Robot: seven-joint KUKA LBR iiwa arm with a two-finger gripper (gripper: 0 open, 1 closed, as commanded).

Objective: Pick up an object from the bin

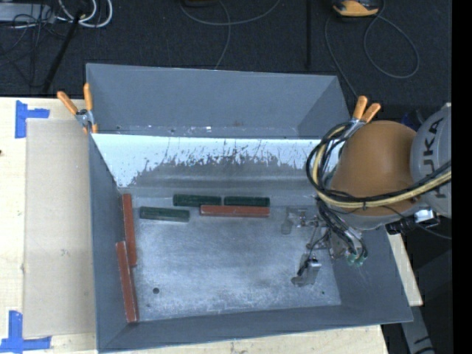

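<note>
Left of gripper [301, 248], green bars [198, 200], brown bars [234, 211].

Dark green bars [196, 200], reddish-brown bars [234, 211] (grey bin [221, 102]).

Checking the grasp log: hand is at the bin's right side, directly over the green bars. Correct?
Not quite. The hand is at the right side of the bin, but over bare floor, not over the green bars. Those lie to its left, near the back, beside a brown bar. The camera view shows it.
</note>
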